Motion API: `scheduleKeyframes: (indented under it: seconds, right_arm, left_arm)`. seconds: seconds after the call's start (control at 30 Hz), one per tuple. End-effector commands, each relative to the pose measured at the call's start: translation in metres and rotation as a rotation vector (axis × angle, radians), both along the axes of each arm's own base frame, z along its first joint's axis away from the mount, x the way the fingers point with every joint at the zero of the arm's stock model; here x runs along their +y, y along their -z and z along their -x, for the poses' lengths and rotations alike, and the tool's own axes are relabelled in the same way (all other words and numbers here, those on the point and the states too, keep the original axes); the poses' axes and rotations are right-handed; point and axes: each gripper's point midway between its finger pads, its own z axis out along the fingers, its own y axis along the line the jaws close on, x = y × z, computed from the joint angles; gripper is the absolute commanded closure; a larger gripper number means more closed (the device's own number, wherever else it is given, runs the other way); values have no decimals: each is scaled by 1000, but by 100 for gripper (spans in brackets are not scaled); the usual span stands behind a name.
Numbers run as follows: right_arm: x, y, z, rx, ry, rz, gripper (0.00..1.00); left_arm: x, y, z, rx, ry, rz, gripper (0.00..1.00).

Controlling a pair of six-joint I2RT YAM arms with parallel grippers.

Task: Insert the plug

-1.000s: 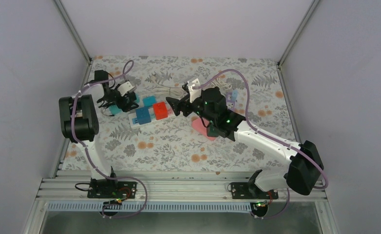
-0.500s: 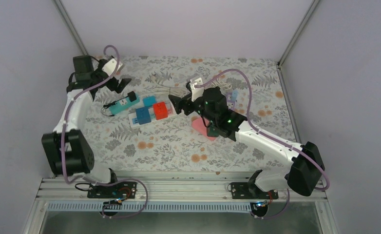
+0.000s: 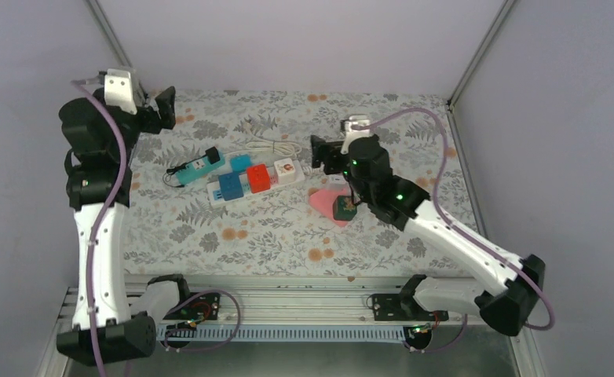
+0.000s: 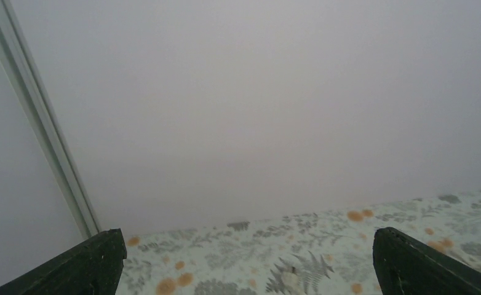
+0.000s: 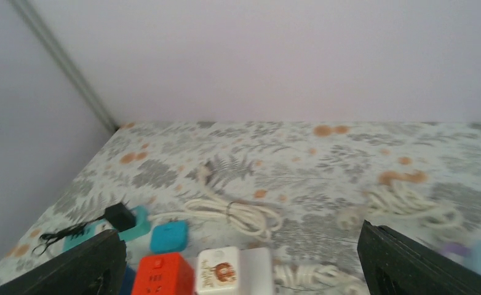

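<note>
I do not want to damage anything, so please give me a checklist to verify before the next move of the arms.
1. Left gripper open, holding nothing: ok.
2. Right gripper open, holding nothing: ok.
3. Power strip not covered by either arm: ok.
4. Teal adapter lies beside the strip, no arm over it: ok.
5. Black plug fully seated in the teal adapter: cannot tell.
6. Free socket on the strip: cannot tell.

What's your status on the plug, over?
Left hand open, empty, high by back-left corner. Right hand open, empty, near strip's white end. Red cube, blue cube on strip. Nothing blocking.
</note>
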Motion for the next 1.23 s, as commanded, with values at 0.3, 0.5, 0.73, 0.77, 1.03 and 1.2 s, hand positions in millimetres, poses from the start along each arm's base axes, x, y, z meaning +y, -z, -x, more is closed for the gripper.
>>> scheduleKeyframes:
  seconds: [0.3,0.5,0.73,0.77,1.03,1.2]
  right_arm:
    - [-176,6,69,43,578,-105,3]
    - [-224,0,104,-5,665,-193,1]
    - [-246,-11,121,-81,677,-272,2]
    - [-247,-13,121,-86,677,-275,2]
    - [-251,-15,125,-95,673,-298,2]
    - [-254,-17,128,-106,669,-325,2]
  left_arm:
    - [-20,3,103,-103,20,236,0]
    - [-9,31,133,-119,-76,236,0]
    - [-11,43,170,-197,-98,225,0]
    - [-11,42,174,-208,-100,225,0]
    - [-18,39,181,-218,-64,212,0]
    - [-18,37,182,-224,-63,202,0]
